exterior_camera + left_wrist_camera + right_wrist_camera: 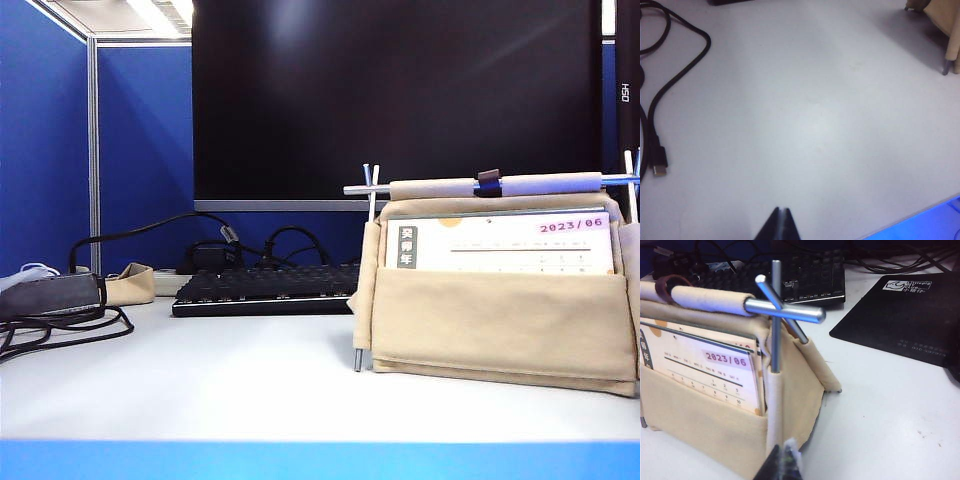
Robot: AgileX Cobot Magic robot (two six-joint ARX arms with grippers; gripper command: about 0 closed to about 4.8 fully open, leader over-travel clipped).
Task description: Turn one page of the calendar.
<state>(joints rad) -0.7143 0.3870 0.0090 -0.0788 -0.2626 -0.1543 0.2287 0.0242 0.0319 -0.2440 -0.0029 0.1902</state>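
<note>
Closed right gripper (781,466) beside calendar (500,320), left gripper (779,227) closed over table (805,125).

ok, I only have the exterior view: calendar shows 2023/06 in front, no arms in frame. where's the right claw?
Observer: The right claw is shut, low at the calendar's end, close to the fabric-sleeved upright rod. I can't tell if it touches.
Operator: And the left one?
Observer: The left claw is shut, over bare table, with a loose black cable off to one side.
Operator: Anything past the calendar that I'm missing?
Observer: A black mouse pad with a white logo lies flat on the table beside it.
</note>
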